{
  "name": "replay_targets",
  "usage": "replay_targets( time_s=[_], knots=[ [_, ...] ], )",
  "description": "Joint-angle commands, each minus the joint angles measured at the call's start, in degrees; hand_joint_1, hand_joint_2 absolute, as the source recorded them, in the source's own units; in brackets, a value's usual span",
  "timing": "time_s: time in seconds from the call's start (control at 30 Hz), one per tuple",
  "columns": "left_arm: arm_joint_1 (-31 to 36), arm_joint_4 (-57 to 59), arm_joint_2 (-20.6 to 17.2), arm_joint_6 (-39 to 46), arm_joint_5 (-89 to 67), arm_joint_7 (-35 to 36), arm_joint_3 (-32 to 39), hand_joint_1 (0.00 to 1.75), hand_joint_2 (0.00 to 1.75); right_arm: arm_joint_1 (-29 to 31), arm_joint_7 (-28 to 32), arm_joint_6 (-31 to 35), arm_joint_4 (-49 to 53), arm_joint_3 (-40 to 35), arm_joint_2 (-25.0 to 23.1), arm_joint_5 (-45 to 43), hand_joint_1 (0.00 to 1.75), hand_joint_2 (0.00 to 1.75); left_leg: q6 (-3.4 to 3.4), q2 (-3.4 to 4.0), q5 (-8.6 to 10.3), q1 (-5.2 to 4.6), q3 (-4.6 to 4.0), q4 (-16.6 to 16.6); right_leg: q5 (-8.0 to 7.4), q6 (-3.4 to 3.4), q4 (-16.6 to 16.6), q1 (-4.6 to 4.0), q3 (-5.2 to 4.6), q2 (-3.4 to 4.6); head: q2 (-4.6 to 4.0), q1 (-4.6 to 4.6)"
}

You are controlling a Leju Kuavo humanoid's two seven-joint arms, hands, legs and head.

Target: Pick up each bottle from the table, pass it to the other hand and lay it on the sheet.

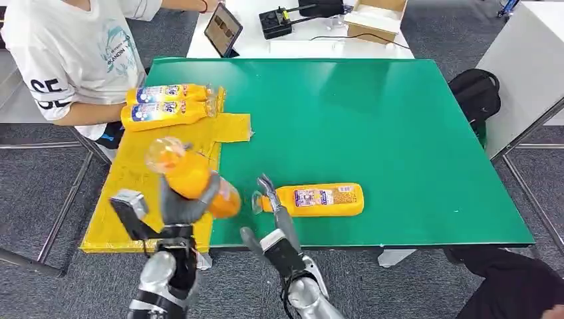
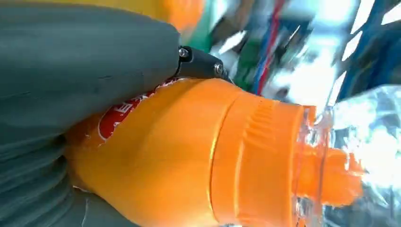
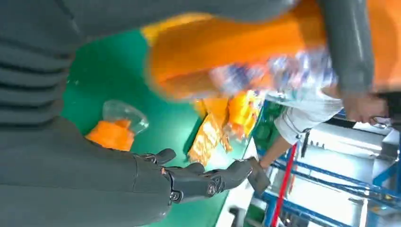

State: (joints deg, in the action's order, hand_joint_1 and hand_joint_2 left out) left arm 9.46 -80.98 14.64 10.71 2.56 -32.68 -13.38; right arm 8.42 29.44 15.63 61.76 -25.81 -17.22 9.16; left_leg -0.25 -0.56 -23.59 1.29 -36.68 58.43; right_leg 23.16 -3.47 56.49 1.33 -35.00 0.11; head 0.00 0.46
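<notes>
My left hand (image 1: 178, 207) grips an orange bottle (image 1: 189, 174) around its middle and holds it tilted above the yellow sheet (image 1: 130, 199); close up, the bottle's (image 2: 198, 156) orange cap end fills the left wrist view. My right hand (image 1: 274, 219) is open, fingers spread, above and just right of the clear cap of a second orange bottle (image 1: 318, 199) lying on the green table (image 1: 399, 133). That cap (image 3: 124, 116) and my right fingers (image 3: 208, 179) appear in the right wrist view. Two more bottles (image 1: 166, 106) lie on the sheet's far end.
A person in a white shirt (image 1: 73, 53) sits at the table's far left, forearm by the laid bottles. A tablet (image 1: 223, 30), a black device (image 1: 276, 23) and a cardboard box (image 1: 376, 16) sit on a white table beyond. A black bag (image 1: 475, 93) is on the floor, right.
</notes>
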Motion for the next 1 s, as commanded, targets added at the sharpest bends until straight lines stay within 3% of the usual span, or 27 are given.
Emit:
replay_targets(
  time_s=[0.03, 0.2, 0.33, 0.47, 0.57, 0.63, 0.67, 1.0],
  knots=[
    [3.73, -0.53, -2.49, 0.31, -0.91, 0.18, 4.00, 1.75, 1.75, -0.03, -0.95, -0.27, 3.15, -2.43, 0.29, -1.04, 0.00, 0.00, 0.05, 0.03, -0.05, 0.00, 0.13, -0.02, 0.05, 0.10, -0.01, -0.02, 0.12, 0.01, 0.00, 0.00],
    [10.04, 2.51, -5.78, 14.53, -15.80, -3.59, 7.25, 1.75, 1.75, -1.33, 3.64, 3.57, 7.35, -1.43, 0.76, -2.72, 0.00, 0.00, 0.06, 0.02, -0.08, 0.01, 0.19, -0.01, 0.09, 0.16, 0.02, -0.03, 0.20, -0.05, 0.00, 0.04],
    [18.57, 21.47, -10.07, 28.08, -47.75, 4.22, 7.03, 1.75, 1.75, -2.53, 9.11, 13.18, 13.10, 1.94, 0.64, -2.89, 0.00, 0.00, 0.02, -0.11, 0.01, -0.01, 0.19, -0.07, 0.06, 0.16, 0.00, -0.01, 0.20, -0.15, 0.00, 0.00],
    [21.80, 33.46, -12.42, 29.29, -76.23, 12.78, 10.10, 1.75, 1.75, -2.26, 9.19, 13.67, 13.21, 1.60, 0.96, -2.99, 0.00, 0.00, 0.07, -0.07, 0.02, -0.04, 0.41, -0.16, 0.05, 0.19, -0.09, 0.00, 0.38, -0.09, 0.00, 0.00],
    [24.52, 40.95, -14.95, 29.29, -87.87, 17.37, 10.45, 1.75, 1.75, -1.38, 9.80, 13.28, 12.15, 0.88, 0.70, -3.85, 0.00, 0.00, 0.06, 0.20, -0.01, -0.04, 0.35, -0.11, -0.03, 0.16, -0.02, 0.02, 0.24, 0.16, 0.00, 0.00],
    [28.09, 50.01, -18.13, 29.29, -91.62, 20.64, 6.02, 1.75, 1.75, -0.87, 9.95, 12.44, 11.68, 0.68, 0.36, -4.96, 0.00, 0.00, 0.05, 0.27, -0.02, -0.01, 0.38, -0.10, -0.07, 0.31, -0.01, -0.01, 0.23, 0.25, 0.00, 0.02],
    [29.91, 54.81, -18.57, 29.29, -89.25, 19.04, 7.26, 1.75, 1.75, -0.44, 9.95, 12.15, 11.15, 0.33, 0.38, -5.07, 0.00, 0.00, 0.05, 0.30, -0.04, 0.00, 0.47, -0.11, -0.03, 0.38, 0.01, -0.04, 0.32, 0.24, 0.00, 0.02],
    [30.72, 59.68, -18.20, 23.39, -87.81, 16.81, 10.79, 1.75, 1.75, -0.55, 9.36, 11.30, 10.49, -0.30, 0.48, -4.83, 0.00, 0.00, 0.10, 0.37, -0.11, 0.03, 0.40, -0.01, 0.00, 0.34, 0.06, -0.07, 0.25, 0.30, 0.00, 0.04]
  ],
)
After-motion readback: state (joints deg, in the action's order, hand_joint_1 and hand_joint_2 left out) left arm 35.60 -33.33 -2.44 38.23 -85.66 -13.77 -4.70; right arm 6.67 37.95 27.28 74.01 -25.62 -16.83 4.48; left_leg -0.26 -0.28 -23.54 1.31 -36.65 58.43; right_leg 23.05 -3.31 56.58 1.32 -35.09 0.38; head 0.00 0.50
